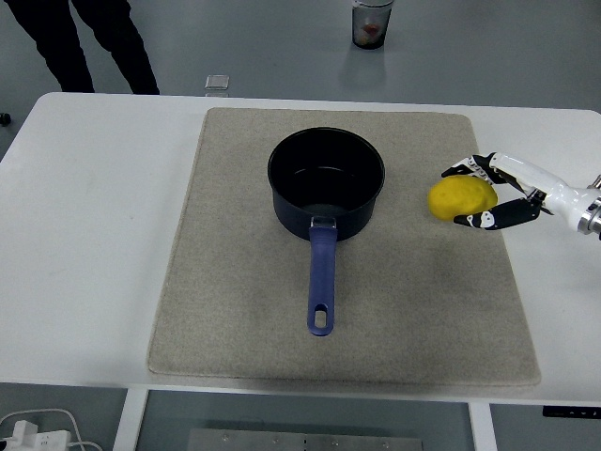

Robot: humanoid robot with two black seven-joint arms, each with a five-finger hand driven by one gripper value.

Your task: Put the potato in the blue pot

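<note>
Potato (460,197), yellow and smooth, sits in the right hand (490,194), at three o'clock from the pot (326,183) and apart from it, over the mat (235,282). The fingers (479,221) are clamped around its right end. It looks firm and fairly light, likely slick-skinned and rounded, so I'd judge a wrap around its thick middle safest. The pot stands open, handle (320,282) pointing to six o'clock. No left hand shows.
</note>
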